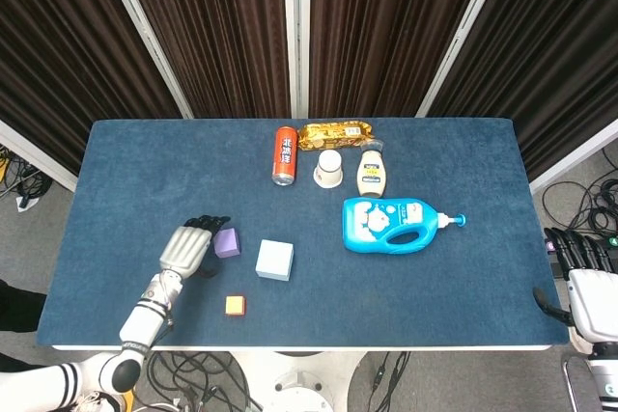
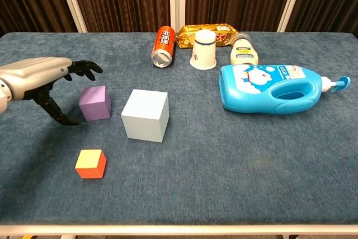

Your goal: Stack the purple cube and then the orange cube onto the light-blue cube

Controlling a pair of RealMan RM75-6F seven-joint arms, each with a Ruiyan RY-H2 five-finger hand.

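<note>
The purple cube (image 1: 227,241) (image 2: 94,103) sits on the blue table, left of the larger light-blue cube (image 1: 274,260) (image 2: 145,115). The small orange cube (image 1: 235,306) (image 2: 90,164) lies nearer the front edge. My left hand (image 1: 190,246) (image 2: 46,76) hovers just left of the purple cube, open, its dark fingers reaching over the cube's far side and its thumb low beside the near left face; it holds nothing. My right hand (image 1: 584,282) hangs raised just beyond the table's right edge, fingers spread, holding nothing; the chest view does not show it.
A blue detergent bottle (image 1: 396,224) (image 2: 274,88) lies on its side right of centre. At the back stand a red can (image 1: 284,154), a white paper cup (image 1: 329,169), a small sauce bottle (image 1: 372,173) and a snack packet (image 1: 334,134).
</note>
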